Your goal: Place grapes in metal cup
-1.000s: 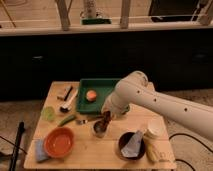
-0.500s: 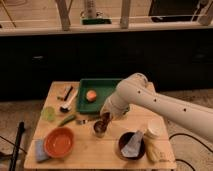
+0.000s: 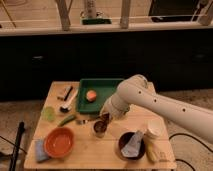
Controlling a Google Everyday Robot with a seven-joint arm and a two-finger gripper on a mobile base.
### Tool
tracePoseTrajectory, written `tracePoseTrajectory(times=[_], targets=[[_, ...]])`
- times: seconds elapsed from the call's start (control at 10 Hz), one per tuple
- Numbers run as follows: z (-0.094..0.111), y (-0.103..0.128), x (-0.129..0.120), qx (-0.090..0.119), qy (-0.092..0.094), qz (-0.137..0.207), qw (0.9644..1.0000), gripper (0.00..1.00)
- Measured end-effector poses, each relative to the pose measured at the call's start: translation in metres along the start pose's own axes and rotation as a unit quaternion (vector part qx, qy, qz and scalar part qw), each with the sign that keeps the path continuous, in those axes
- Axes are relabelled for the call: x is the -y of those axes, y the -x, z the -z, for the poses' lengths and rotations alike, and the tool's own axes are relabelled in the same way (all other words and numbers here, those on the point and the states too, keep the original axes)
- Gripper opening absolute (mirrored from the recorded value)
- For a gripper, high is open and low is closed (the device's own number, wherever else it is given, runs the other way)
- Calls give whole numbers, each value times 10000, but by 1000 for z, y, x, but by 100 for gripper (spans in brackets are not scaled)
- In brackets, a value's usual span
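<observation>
The small metal cup [image 3: 99, 130] stands on the wooden table [image 3: 95, 152] near its middle, in front of the green tray. My gripper [image 3: 103, 119] hangs directly over the cup's mouth, at the end of the white arm that comes in from the right. A dark reddish clump, which looks like the grapes [image 3: 101, 124], shows right at the cup's rim under the gripper. I cannot tell whether the grapes are held or rest in the cup.
A green tray [image 3: 111, 83] holds an orange fruit [image 3: 91, 95]. An orange bowl [image 3: 59, 142] on a blue cloth [image 3: 40, 150] sits front left. A pale green cup [image 3: 48, 113], a green vegetable [image 3: 66, 120], a white cup [image 3: 153, 129] and a dark bowl [image 3: 124, 149] are around.
</observation>
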Motion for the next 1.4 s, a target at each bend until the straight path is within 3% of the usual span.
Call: tracePoseTrajectory(times=[0.6, 1.4], targets=[[-17, 15, 8, 94, 267, 265, 9992, 0], [-37, 26, 3, 177, 801, 316, 9961, 0]])
